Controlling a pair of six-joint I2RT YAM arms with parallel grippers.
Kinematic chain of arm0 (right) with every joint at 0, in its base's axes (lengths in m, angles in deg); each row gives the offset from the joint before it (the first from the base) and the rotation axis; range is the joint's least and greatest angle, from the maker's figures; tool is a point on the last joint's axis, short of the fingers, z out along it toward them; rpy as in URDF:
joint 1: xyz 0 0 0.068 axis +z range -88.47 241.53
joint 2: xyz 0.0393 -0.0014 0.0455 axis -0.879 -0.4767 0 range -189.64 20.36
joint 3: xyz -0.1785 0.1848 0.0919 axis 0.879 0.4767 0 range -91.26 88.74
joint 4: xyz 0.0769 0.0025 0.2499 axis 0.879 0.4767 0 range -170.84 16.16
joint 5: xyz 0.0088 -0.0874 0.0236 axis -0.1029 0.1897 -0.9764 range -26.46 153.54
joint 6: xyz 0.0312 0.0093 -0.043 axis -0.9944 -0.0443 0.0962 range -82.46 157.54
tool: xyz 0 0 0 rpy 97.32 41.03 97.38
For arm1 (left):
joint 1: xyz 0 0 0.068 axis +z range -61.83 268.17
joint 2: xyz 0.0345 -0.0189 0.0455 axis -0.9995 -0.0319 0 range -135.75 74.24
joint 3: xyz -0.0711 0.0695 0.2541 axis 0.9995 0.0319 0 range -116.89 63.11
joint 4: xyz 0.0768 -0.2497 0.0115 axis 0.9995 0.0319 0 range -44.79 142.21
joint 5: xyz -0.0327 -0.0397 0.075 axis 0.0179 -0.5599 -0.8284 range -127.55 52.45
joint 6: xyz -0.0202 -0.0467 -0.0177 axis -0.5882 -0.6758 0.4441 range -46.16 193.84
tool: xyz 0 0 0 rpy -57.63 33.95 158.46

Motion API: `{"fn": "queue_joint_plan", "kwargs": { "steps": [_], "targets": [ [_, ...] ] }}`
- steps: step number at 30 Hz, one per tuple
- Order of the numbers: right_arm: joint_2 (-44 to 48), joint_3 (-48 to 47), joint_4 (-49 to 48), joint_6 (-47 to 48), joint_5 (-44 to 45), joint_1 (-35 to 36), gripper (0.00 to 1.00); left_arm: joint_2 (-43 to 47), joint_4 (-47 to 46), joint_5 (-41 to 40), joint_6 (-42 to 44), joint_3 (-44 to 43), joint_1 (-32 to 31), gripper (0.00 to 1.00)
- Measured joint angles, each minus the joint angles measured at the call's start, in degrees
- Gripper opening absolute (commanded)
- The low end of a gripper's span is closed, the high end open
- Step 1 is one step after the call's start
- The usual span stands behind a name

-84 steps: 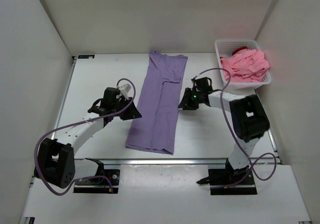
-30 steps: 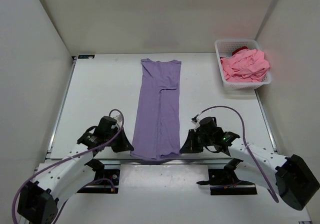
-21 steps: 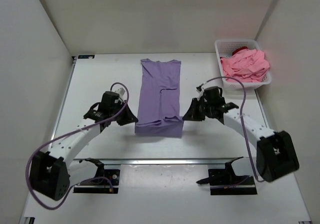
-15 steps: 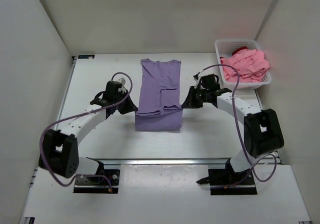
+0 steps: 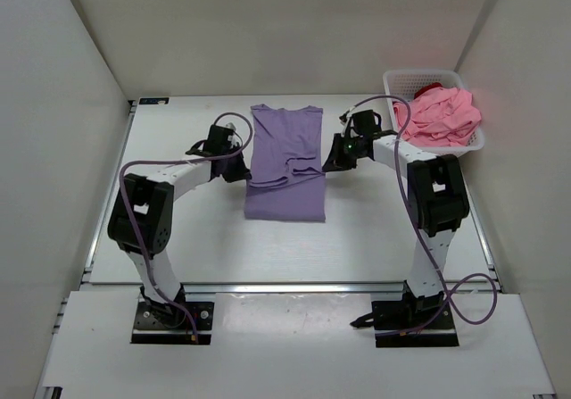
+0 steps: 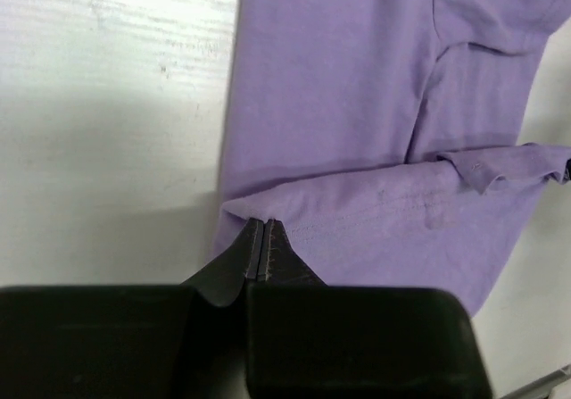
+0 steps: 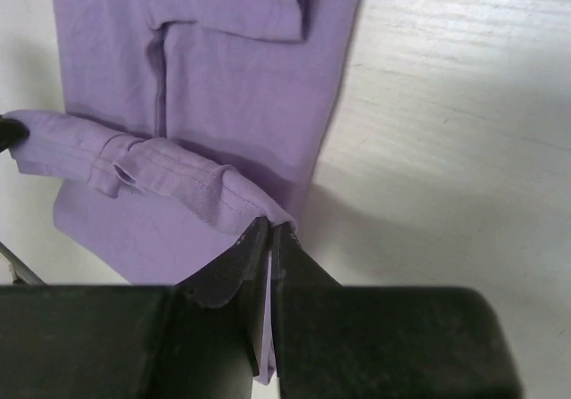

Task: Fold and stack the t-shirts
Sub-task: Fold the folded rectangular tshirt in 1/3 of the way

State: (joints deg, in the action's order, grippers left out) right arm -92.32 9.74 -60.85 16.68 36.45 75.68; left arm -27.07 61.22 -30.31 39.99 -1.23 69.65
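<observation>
Lavender t-shirt is pinched in left gripper and right gripper; only overhead shows pink t-shirt.

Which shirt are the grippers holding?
The lavender shirt on the table: left gripper and right gripper pinch its hem. The pink shirt and dark red shirt lie in the basket.

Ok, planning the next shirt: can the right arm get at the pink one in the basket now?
Not yet, probably: the basket sits close beside it, pink shirt heaped on top, but its fingers are shut on the hem of the purple shirt.
</observation>
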Motion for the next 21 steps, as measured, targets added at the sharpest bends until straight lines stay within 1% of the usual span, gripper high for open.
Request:
{"fn": "queue_joint_plan", "kwargs": {
  "steps": [7, 9, 11, 12, 13, 14, 15, 16, 19, 21],
  "targets": [
    [-3.1, -2.6, 0.8, 0.2, 0.0, -1.1, 0.00, -3.8, -1.5, -0.5, 0.0, -4.9, 0.5, 0.01],
    [-4.5, -3.7, 0.7, 0.3, 0.0, -1.3, 0.00, -5.1, -2.2, -0.5, 0.0, -6.5, 0.7, 0.04],
    [-5.5, -4.5, 0.7, 0.3, 0.0, -1.5, 0.00, -6.5, -3.3, -0.2, -0.1, -7.1, 1.3, 0.10],
    [-5.9, -4.7, 0.7, 0.3, 0.0, -1.6, 0.05, -7.0, -3.7, 0.1, -0.3, -7.0, 1.7, 0.18],
    [-6.2, -5.0, 0.7, 0.2, 0.0, -1.6, 0.08, -7.3, -4.3, 0.8, -0.5, -6.6, 2.1, 0.26],
    [-6.5, -5.4, 0.8, 0.1, -0.1, -1.6, 0.12, -7.4, -4.9, 1.4, -0.8, -6.0, 2.6, 0.30],
    [-6.8, -5.8, 1.0, 0.1, -0.1, -1.6, 0.13, -7.1, -6.0, 2.1, -1.1, -5.0, 3.1, 0.38],
    [-6.9, -6.3, 1.3, 0.1, -0.2, -1.6, 0.14, -6.3, -7.7, 2.6, -1.5, -3.2, 3.6, 0.42],
    [-6.8, -8.0, 2.2, 0.2, -0.2, -1.8, 0.22, -0.4, -11.8, 3.3, -3.7, 4.8, 5.1, 0.46],
    [-6.4, -9.0, 3.0, 0.6, 0.6, -1.8, 0.26, 4.2, -12.5, 3.2, -4.3, 8.1, 5.8, 0.45]
  ]
}}
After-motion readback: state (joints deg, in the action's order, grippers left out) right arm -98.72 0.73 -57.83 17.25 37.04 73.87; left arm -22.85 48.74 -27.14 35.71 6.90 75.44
